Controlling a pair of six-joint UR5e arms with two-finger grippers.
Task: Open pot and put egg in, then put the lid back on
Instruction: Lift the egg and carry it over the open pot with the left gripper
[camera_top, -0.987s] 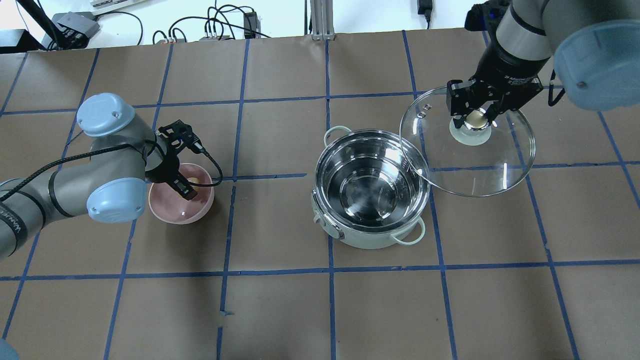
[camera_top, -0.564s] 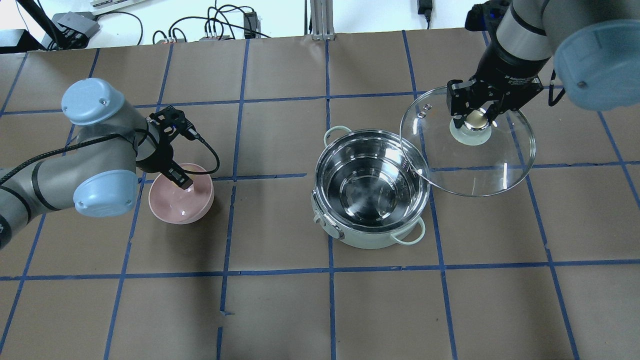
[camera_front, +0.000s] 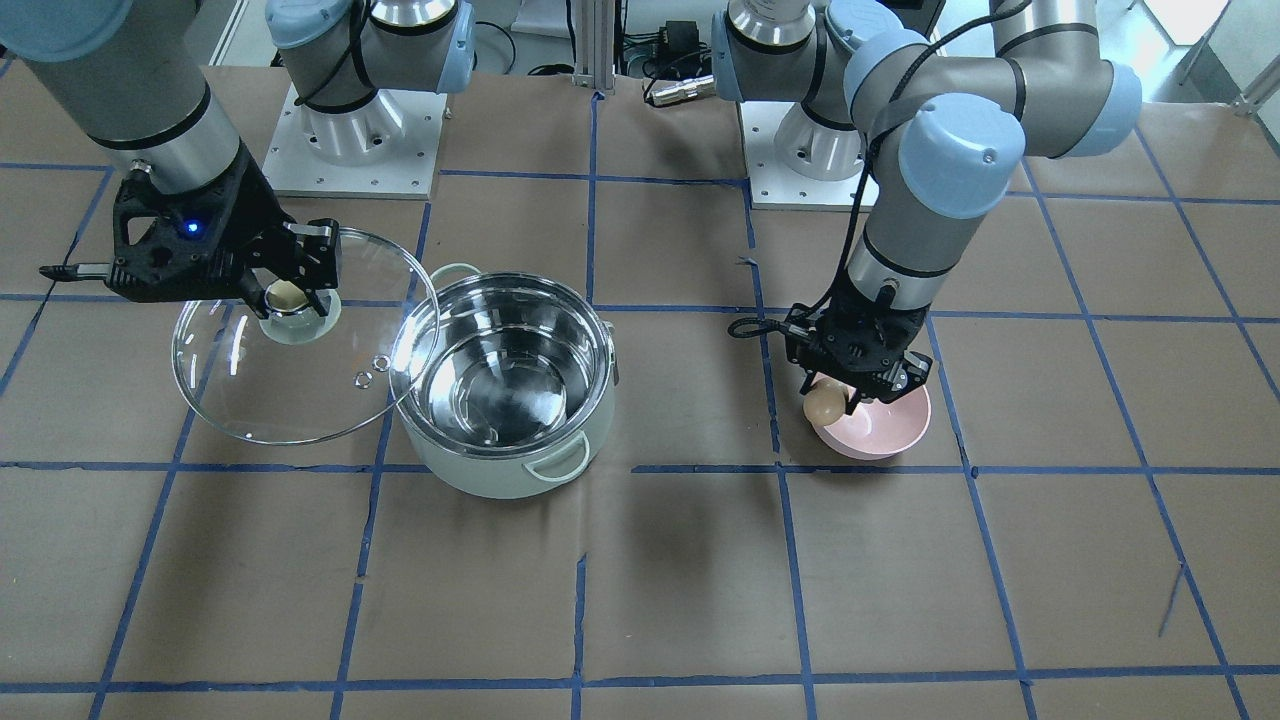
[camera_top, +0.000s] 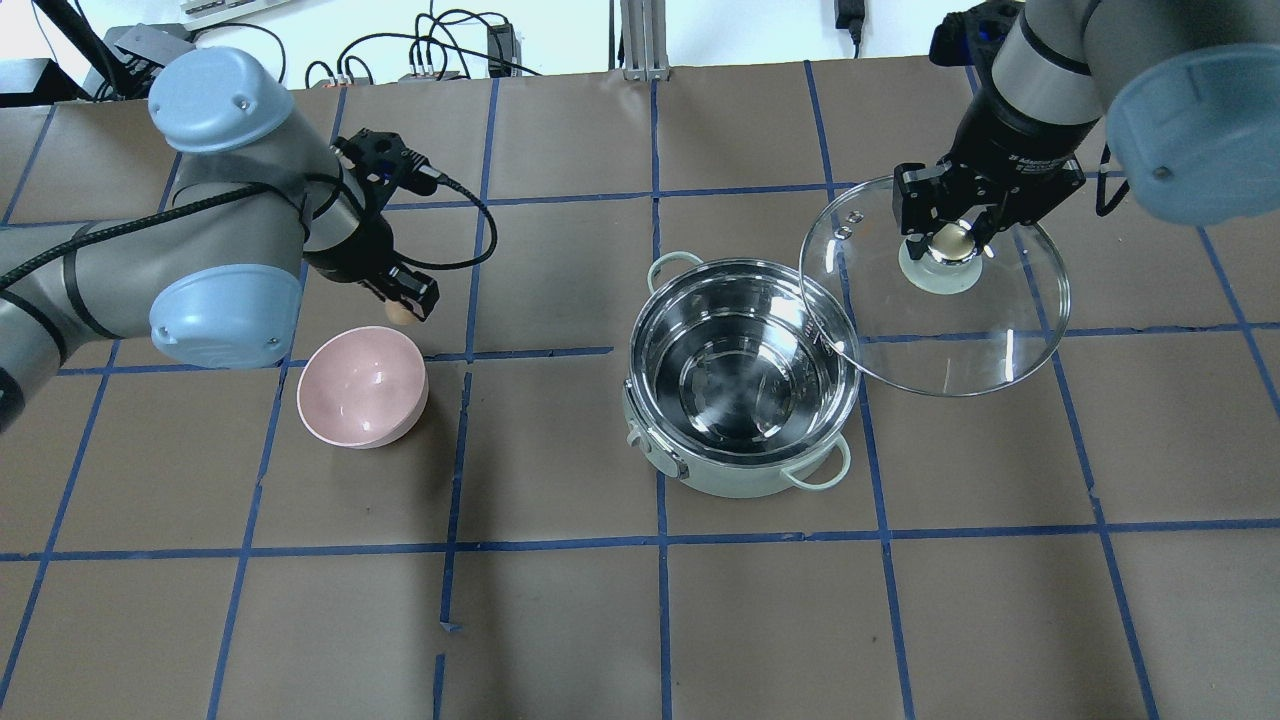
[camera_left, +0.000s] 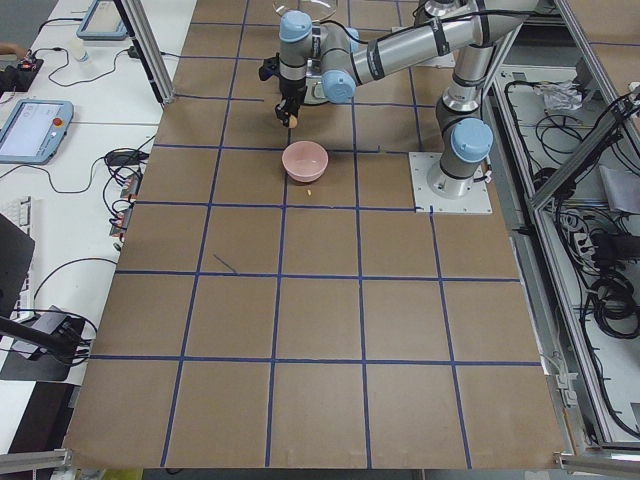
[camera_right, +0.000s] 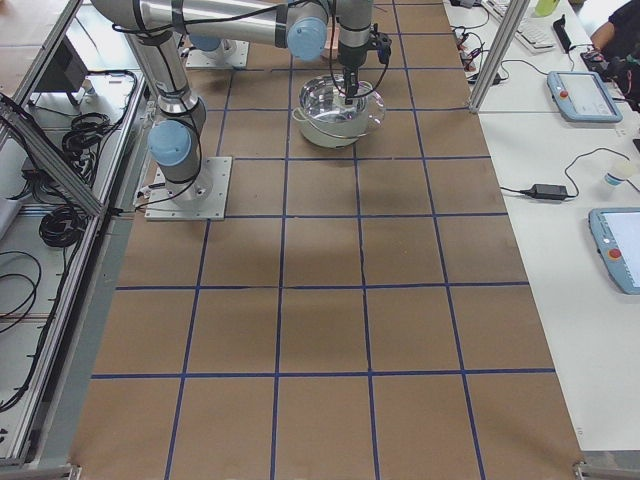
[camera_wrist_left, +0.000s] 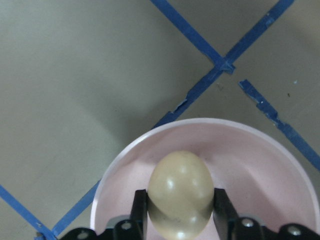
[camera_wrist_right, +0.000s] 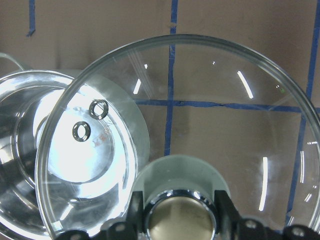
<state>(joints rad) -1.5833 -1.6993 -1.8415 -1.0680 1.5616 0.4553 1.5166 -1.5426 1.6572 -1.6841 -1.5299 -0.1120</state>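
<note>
The mint-green pot (camera_top: 722, 482) stands open at the table's middle, its steel inside empty; it also shows in the front view (camera_front: 500, 472). My right gripper (camera_top: 950, 238) is shut on the knob of the glass lid (camera_top: 945, 335) and holds it level beside the pot, its edge over the pot's rim. The right wrist view shows the lid (camera_wrist_right: 240, 115) above the pot (camera_wrist_right: 25, 165). My left gripper (camera_top: 405, 300) is shut on the tan egg (camera_top: 400, 313) and holds it above the table, just off the pink bowl's rim. The left wrist view shows the egg (camera_wrist_left: 181, 192) between the fingers.
The pink bowl (camera_top: 345, 400) stands empty on the table to the left of the pot, under the egg in the left wrist view (camera_wrist_left: 280, 145). Brown paper with blue tape lines covers the table. Cables and boxes lie beyond the far edge.
My left gripper has risen out of the pink bowl with the egg in it and moved toward the far side. The right gripper and the lid have stayed still.
</note>
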